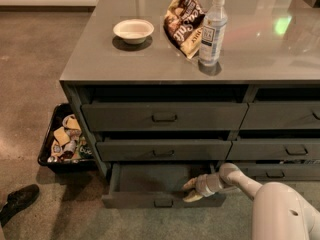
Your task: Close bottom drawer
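Camera view: bottom drawer (150, 180) found pulled out from the base of the desk's (280, 59) left-hand stack, below two taller-fronted drawers. Its long axis runs left to right, parallel to the desk front. Slim front panel faces the camera, with the small centre handle (163, 202) low on it. Flat grey inside exposed.

Claw (188, 191) sits at the drawer's right end, pointing left. Its two tan fingers (191, 184) are partly closed, gripping the front panel (upper one over the inside, lower one at the panel's top edge). Arm (235, 178) enters from the lower right, rises to a bend by the drawer's right corner, then levels off leftward.

On the desk: bowl (133, 30), snack bag (181, 21), water bottle (212, 31), upright.
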`<state>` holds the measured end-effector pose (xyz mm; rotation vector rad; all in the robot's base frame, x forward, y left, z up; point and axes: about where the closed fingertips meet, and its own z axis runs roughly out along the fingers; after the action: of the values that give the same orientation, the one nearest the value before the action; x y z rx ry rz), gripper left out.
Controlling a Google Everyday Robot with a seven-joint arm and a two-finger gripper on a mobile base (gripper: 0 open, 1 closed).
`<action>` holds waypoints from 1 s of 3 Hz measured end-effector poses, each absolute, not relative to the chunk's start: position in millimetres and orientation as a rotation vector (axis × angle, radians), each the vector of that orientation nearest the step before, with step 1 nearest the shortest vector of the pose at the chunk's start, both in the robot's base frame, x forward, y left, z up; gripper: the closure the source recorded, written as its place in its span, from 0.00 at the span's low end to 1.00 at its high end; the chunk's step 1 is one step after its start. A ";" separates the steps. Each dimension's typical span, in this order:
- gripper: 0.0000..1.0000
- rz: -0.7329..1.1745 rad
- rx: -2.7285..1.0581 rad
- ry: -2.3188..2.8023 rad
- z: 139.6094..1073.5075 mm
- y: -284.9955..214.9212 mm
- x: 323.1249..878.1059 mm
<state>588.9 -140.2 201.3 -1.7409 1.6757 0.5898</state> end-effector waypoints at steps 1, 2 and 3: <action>0.84 0.558 -1.698 1.672 203.3 -141.4 597.4; 0.68 0.546 -1.687 1.668 204.3 -141.1 603.7; 0.45 0.526 -1.668 1.657 206.8 -138.0 609.8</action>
<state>609.8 -138.0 206.8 -1.6680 1.6567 0.5256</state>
